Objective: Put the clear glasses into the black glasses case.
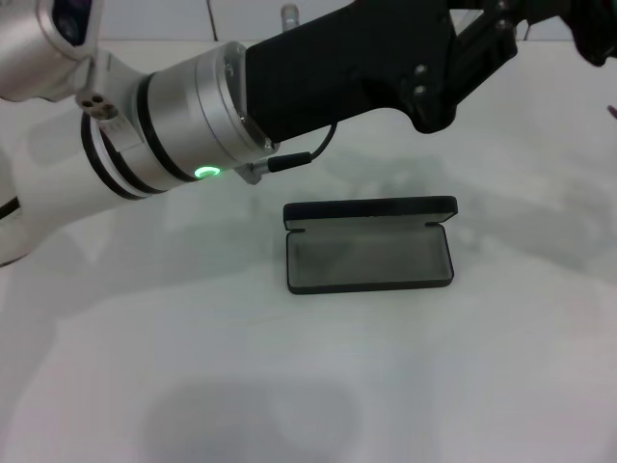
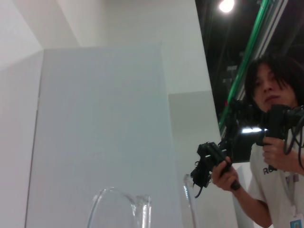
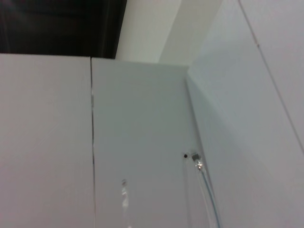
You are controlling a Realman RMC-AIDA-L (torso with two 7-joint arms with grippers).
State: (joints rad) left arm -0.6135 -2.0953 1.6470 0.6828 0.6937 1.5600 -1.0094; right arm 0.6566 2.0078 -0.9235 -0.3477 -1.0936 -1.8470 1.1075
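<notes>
The clear glasses (image 2: 121,209) show only along the lower edge of our left wrist view, a curved transparent lens and a thin clear arm rising in front of white panels. They are gripped in our left gripper. Our left gripper (image 1: 501,39) sits at the upper right of the head view, at the end of the silver and black arm that crosses the top of the frame; we cannot tell how far its fingers are apart. The black glasses case (image 1: 369,245) lies open at the centre of the head view on the white table (image 1: 308,386), lid up, grey lining exposed. In the left wrist view a person (image 2: 273,142) holding black handles stands at the right. The right wrist view shows mostly white panels.
</notes>
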